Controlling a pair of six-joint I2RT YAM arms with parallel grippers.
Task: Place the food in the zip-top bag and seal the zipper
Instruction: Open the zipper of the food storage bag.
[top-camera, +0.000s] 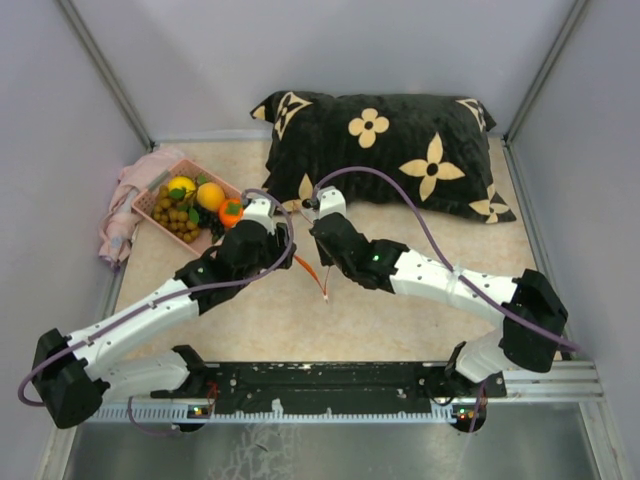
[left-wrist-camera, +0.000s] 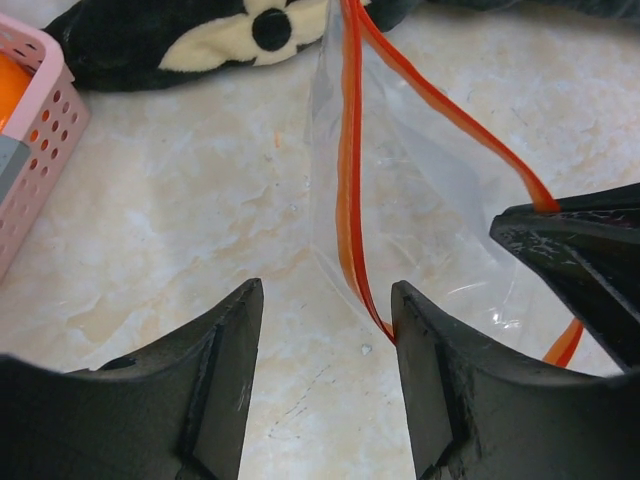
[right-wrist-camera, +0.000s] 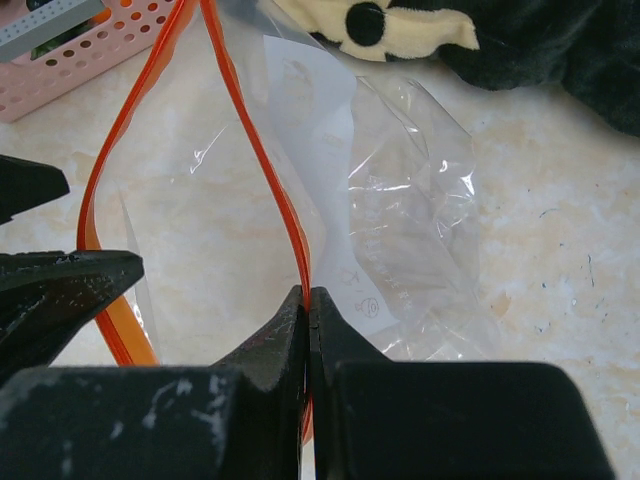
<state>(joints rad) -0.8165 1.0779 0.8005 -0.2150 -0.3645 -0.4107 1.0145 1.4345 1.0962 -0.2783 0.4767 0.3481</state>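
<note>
Two zipper (right-wrist-camera: 256, 150) lips parted; right gripper (right-wrist-camera: 309, 297) pinches one, left gripper (left-wrist-camera: 325, 290) jaws wide, holding nothing. Best close left on the other lip, spreading bag (right-wrist-camera: 400, 230) mouth.

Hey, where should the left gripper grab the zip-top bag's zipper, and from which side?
Pinch the free zipper strip, not the length the right gripper has clamped. Probably best to come straight in from where the left gripper sits, straddling it. The strip stands as a thin upright band just inside one open finger.

Soft, even light, faint shadows on the tabletop (top-camera: 400, 330). White glare streaks the zip-top bag (right-wrist-camera: 420, 190); wrist views look sharp.
</note>
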